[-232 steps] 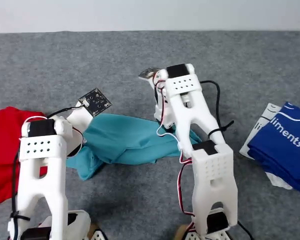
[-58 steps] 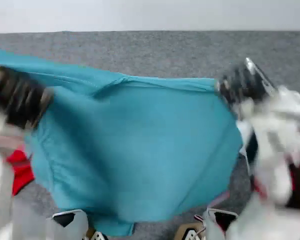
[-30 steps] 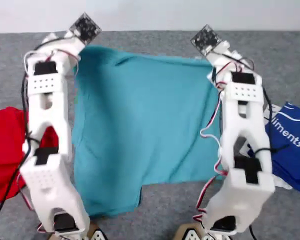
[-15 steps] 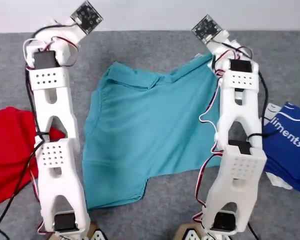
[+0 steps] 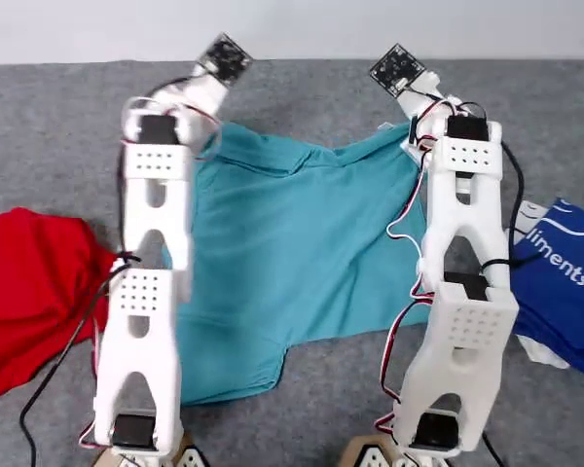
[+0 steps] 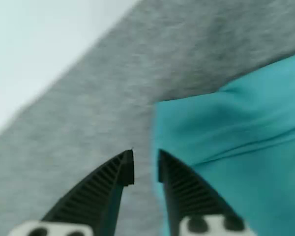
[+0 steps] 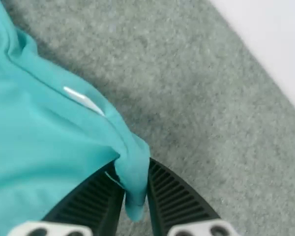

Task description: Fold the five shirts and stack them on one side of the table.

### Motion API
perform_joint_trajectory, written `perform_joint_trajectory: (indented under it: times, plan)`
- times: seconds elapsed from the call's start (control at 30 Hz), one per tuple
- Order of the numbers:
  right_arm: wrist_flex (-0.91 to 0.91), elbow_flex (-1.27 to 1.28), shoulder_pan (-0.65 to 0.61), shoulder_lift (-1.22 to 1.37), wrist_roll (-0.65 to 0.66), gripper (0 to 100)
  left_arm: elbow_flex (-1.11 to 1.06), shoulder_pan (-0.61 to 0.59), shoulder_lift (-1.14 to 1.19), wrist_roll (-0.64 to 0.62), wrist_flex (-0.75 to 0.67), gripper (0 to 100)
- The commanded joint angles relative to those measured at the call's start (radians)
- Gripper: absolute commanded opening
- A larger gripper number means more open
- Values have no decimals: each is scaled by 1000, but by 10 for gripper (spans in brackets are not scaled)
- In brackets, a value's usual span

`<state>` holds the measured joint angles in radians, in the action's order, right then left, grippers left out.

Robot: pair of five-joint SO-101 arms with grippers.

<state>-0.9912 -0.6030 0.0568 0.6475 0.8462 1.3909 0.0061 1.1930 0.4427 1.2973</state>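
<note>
The teal shirt (image 5: pixel 292 253) lies spread on the grey table (image 5: pixel 58 126) between the two arms, collar toward the far edge. The right end effector (image 7: pixel 135 189) is clamped tight on a fold at its far corner. The left end effector (image 6: pixel 145 167) hovers at the opposite far corner, fingers a slit apart with nothing between them. A red shirt (image 5: pixel 29 282) sits heaped on the left, a blue shirt (image 5: pixel 560 277) on the right.
</note>
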Motion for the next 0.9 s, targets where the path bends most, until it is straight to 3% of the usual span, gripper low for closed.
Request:
perform_joint_trajectory:
  times: [0.0,0.2,0.33,0.47,0.87]
  plan:
    - [-16,-58,-10,-15,6,11,42,25,9,-91,-3,132]
    - [-41,-58,-12,-15,-28,11,42,32,130,-95,-80,129]
    - [-41,-58,-12,-13,-43,11,45,28,183,-87,-124,71]
    - [-41,-58,-12,8,-40,11,47,35,178,8,-126,2]
    - [-41,-66,-13,10,-43,11,48,44,-64,71,83,4]
